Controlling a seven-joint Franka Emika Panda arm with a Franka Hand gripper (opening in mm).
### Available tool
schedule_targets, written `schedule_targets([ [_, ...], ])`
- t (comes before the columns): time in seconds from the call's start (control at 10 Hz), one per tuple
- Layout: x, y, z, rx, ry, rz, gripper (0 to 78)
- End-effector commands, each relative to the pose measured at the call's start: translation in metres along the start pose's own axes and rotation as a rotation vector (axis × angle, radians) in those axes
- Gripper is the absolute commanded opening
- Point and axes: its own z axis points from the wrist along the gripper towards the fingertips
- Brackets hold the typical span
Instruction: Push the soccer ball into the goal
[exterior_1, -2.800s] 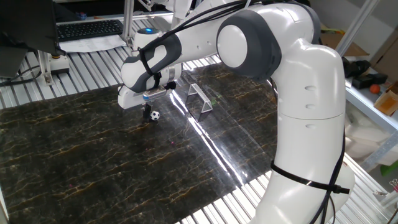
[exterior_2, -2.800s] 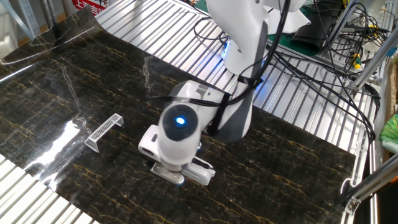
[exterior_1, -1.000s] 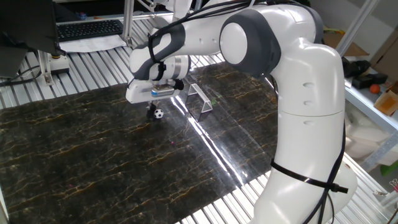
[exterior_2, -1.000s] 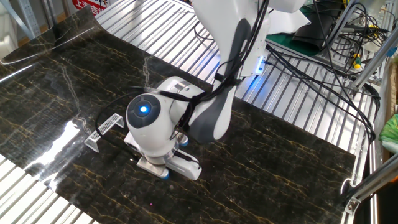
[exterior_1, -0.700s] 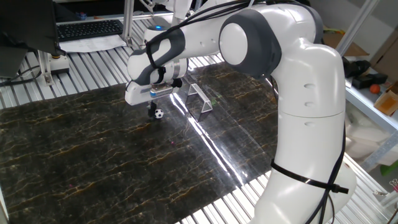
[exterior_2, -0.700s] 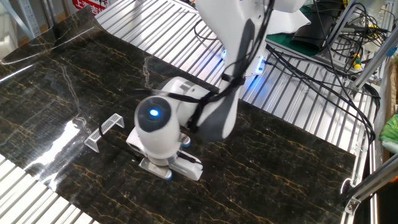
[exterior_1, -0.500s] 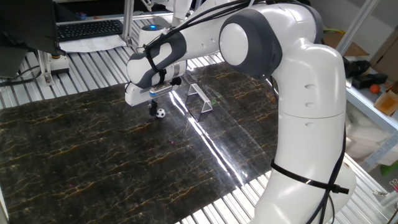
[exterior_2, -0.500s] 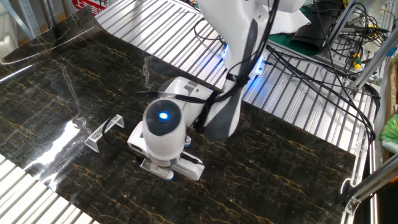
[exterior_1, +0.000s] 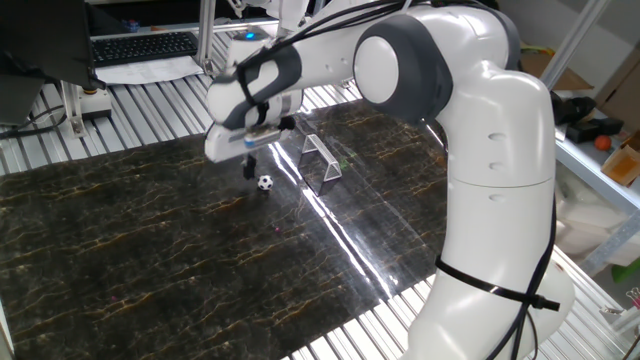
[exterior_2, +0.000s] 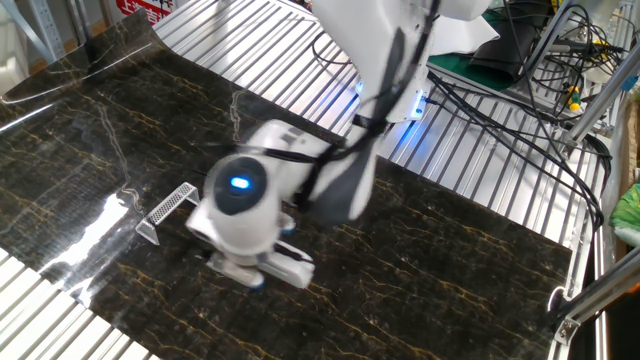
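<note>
Where gripper (exterior_1: 250, 166) hangs — soccer ball (exterior_1: 265, 183) just beside, goalward.

In the other fixed view the motion-blurred hand (exterior_2: 258, 268) hides the soccer ball; its fingers' spacing is unreadable. The worktop (exterior_2: 90, 150) is cropped at 9 o'clock.

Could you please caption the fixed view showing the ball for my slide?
Franka pincer poised just behind the soccer ball, short of the metal goal.
</note>
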Motion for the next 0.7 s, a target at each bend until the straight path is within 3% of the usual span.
schedule_targets([
  [0.1, -0.009, -0.017, -0.014, -0.013, 0.01, 0.012, 0.0],
  [0.4, 0.005, 0.002, 0.003, -0.058, 0.003, 0.078, 0.0],
  [0.7, 0.018, 0.01, 0.009, -0.047, 0.002, 0.064, 0.0],
])
